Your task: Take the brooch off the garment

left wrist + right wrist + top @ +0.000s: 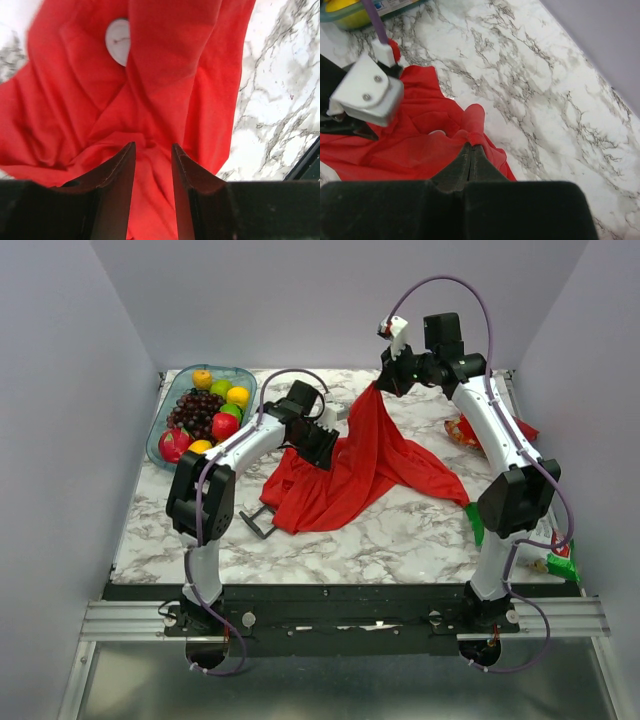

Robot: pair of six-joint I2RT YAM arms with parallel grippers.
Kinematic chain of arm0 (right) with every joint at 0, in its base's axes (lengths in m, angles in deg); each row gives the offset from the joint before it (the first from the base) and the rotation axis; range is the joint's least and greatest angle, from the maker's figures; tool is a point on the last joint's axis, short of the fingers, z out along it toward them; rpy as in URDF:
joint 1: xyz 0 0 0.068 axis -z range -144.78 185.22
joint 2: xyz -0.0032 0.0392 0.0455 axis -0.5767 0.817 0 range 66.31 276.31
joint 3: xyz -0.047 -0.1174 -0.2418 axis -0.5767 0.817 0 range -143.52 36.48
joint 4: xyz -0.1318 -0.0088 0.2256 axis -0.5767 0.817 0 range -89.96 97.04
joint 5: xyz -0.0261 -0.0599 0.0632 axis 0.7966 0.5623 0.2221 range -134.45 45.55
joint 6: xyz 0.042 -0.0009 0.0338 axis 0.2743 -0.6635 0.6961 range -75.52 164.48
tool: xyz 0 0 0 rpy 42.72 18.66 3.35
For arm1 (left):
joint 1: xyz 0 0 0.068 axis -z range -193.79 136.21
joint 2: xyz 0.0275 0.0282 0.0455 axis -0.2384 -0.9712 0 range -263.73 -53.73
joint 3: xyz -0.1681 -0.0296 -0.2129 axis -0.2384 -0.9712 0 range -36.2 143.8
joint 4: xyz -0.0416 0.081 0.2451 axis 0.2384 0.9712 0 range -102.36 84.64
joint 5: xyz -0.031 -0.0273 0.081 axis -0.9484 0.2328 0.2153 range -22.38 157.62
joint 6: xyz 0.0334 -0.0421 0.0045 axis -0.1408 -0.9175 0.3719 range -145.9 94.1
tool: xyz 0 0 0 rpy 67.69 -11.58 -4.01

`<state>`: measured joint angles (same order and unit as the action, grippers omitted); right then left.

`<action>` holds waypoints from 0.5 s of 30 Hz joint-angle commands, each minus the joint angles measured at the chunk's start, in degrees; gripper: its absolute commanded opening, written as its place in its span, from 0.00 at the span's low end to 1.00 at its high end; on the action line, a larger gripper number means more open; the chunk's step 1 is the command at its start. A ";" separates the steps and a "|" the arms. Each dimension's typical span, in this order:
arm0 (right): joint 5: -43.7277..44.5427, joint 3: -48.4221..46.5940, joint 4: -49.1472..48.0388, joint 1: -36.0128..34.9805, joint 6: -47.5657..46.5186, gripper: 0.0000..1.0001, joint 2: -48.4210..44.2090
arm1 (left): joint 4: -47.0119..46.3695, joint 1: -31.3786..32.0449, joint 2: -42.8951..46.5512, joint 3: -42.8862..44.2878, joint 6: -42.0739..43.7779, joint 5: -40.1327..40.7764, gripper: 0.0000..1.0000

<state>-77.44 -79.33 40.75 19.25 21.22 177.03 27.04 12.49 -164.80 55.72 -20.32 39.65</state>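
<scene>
The red T-shirt [350, 475] lies bunched on the marble table. My right gripper [385, 383] is shut on a fold of it and holds that part lifted in a peak; in the right wrist view the jaws [471, 146] pinch the red cloth [420, 150]. My left gripper [322, 450] hovers over the shirt's left part. In the left wrist view it [152, 146] is open, with red cloth [165, 75] showing between the fingers. The whitish round brooch [118, 41] sits on the cloth beyond the fingertips, partly under a fold. It is hidden in the top view.
A glass tray [160, 445] of fruit stands at the back left. A black square frame [258, 520] lies by the shirt's front left edge. A red snack bag [465, 430] lies at the back right. Green items [473, 525] lie near the right arm.
</scene>
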 commanded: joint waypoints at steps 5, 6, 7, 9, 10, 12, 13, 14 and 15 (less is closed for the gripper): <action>1.09 0.32 -0.72 0.41 1.29 0.00 -0.77 | -0.11 1.58 -0.20 -3.94 -5.32 14.93 0.42; 1.09 0.32 -0.81 0.58 1.29 0.00 -0.77 | -0.02 1.58 -0.20 -4.20 -5.41 15.65 0.42; 1.09 0.41 -0.81 0.50 1.21 0.00 -0.77 | -0.02 1.67 -0.20 -4.29 -5.32 16.44 0.42; 1.18 0.50 -0.81 0.59 1.21 0.01 -0.77 | -0.20 1.58 0.23 -4.64 -6.71 19.08 0.42; 1.26 0.84 -0.81 0.67 1.12 0.00 -0.85 | -0.20 1.67 0.41 -4.82 -6.90 19.96 0.42; 1.61 1.02 -0.81 0.85 1.12 0.01 -0.94 | -0.28 1.49 1.29 -5.52 -6.47 20.93 0.42; 1.70 1.11 -0.81 0.94 1.12 0.00 -1.03 | -0.29 1.49 1.64 -5.87 -6.38 21.11 0.42; 1.79 1.29 -0.81 1.11 1.12 0.00 -1.12 | -0.37 1.49 2.77 -6.22 -6.38 21.11 0.42; 1.97 1.37 -0.81 1.11 1.12 0.00 -1.20 | -0.81 1.49 3.31 -7.01 -6.38 20.76 0.42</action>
<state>-76.89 -78.78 40.56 19.73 21.96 177.03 26.84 14.13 -165.56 50.80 -25.80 56.85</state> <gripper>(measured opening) 0.009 0.421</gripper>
